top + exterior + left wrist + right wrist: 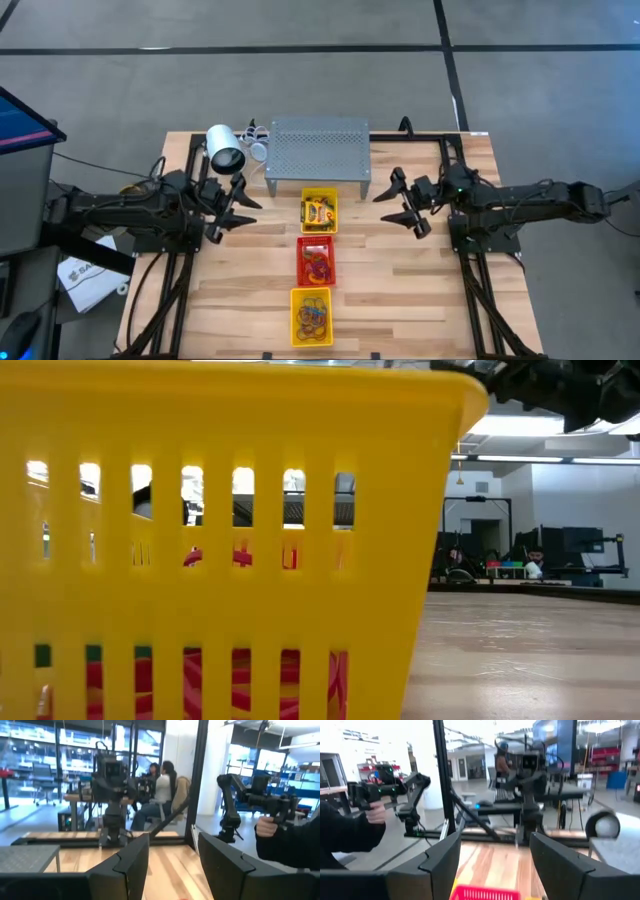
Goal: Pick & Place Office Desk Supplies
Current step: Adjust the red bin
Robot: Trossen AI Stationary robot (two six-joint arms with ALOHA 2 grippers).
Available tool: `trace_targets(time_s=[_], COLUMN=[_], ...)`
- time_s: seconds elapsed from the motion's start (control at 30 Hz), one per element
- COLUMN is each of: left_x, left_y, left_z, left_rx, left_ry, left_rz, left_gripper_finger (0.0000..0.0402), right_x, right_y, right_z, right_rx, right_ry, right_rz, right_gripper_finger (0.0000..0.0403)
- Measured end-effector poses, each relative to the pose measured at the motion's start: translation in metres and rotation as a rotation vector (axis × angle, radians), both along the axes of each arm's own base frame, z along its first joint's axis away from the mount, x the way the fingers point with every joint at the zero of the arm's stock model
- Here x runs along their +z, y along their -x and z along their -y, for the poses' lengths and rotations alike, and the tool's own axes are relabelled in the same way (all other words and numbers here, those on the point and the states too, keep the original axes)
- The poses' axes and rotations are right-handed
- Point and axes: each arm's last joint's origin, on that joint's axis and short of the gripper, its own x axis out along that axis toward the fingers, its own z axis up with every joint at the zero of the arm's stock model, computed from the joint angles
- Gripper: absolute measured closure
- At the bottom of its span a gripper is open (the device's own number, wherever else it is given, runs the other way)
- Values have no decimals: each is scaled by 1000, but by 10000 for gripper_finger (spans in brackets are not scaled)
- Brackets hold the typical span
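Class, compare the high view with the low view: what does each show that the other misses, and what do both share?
Only the high view shows both grippers, left and right, jaws open, flanking three trays in a row, plus the perforated metal stand. Only the low view shows the room's walls and ceiling lights. Both show the nearest yellow tray holding rubber bands.

A robotics laboratory in a large, open industrial hall. A wooden table [400, 300] stands on a grey concrete floor [300, 60] marked with dark lines — beyond it, glass partitions [50, 750], black metal frames [445, 785] and further robot arms on benches [112, 795]. Seated people [160, 790] work at desks with monitors [580, 545]; a person's hand [267, 826] grips a handheld control device — ceiling strip lighting [520, 458] overhead.
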Motion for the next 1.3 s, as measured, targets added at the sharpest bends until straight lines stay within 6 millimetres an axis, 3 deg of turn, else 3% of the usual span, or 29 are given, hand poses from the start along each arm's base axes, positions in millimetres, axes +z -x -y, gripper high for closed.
trace_targets(time_s=[0.43, 0.9, 1.3], left_x=[-21, -42, -50], left_y=[-5, -34, -39], left_z=[-1, -2, 10], left_rx=[-4, -13, -90], left_ry=[36, 48, 87], left_rz=[-6, -92, -154], left_gripper_finger=[234, 234, 234], right_x=[-25, -54, -69], right_y=[-19, -74, -109], right_z=[-6, -19, -38], right_rx=[35, 37, 33], right_ry=[-21, 1, 35], right_rz=[-148, -308, -577], right_gripper_finger=[168, 168, 168])
